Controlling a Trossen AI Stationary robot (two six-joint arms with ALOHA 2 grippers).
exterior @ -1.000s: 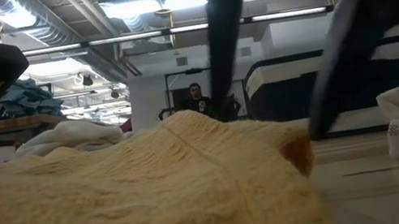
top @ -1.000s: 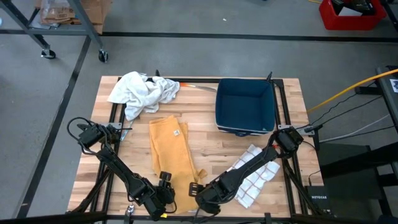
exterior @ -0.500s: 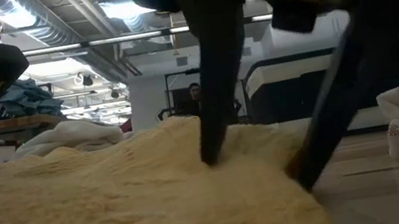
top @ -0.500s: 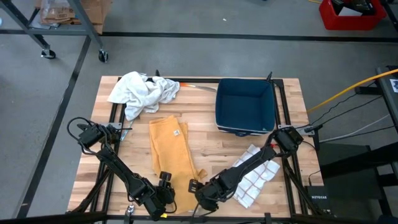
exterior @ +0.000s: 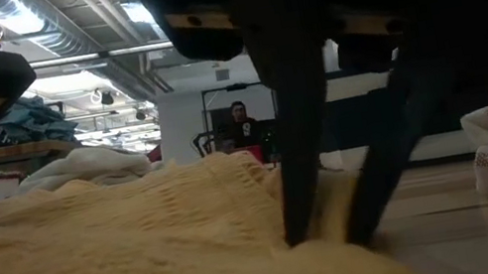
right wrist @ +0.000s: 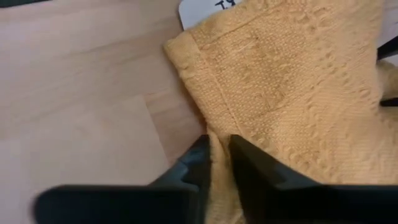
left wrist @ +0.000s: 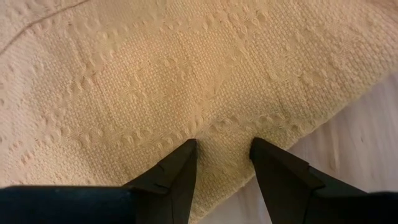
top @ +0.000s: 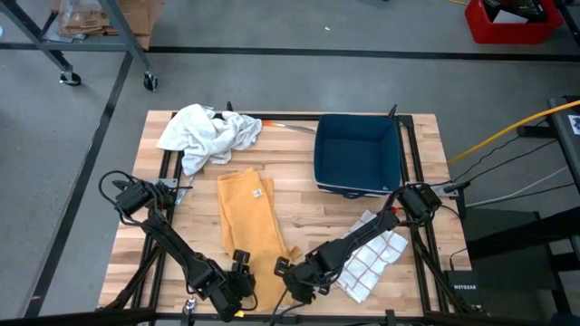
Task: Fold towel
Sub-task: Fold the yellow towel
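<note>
The yellow towel [top: 249, 213] lies lengthwise on the wooden table, far end near the middle, near end at the front edge. My left gripper [top: 240, 269] is at its near left part, open on the cloth [left wrist: 221, 140]. My right gripper [top: 286, 274] is at its near right edge, the fingers nearly together on the hem [right wrist: 216, 146]. The low view shows these fingers [exterior: 298, 188] coming down onto the towel [exterior: 95, 264]. My left gripper rests open on the yellow towel close to its near edge [left wrist: 219, 127], fingers slanting down from the near side. Creases run out from the fingertips. The towel lies on the table. My right gripper pinches the towel's hemmed right edge [right wrist: 214, 127], a little back from a corner [right wrist: 177, 43]. The fingers slant down from the table's right. A small ridge of cloth [exterior: 335, 196] stands between them; the rest of the towel lies on the table.
A crumpled white towel [top: 208, 131] lies at the far left. A dark blue bin [top: 358, 154] stands at the far right. A white checked cloth [top: 373, 255] lies under the right arm. Bare wood [right wrist: 81, 93] shows beside the yellow towel's edge.
My right gripper has sunk onto the yellow towel's near right edge, moved a little toward the table's left, rolled somewhat, and drawn its fingers together on the hem, raising a small ridge of cloth. The left gripper has kept still.
</note>
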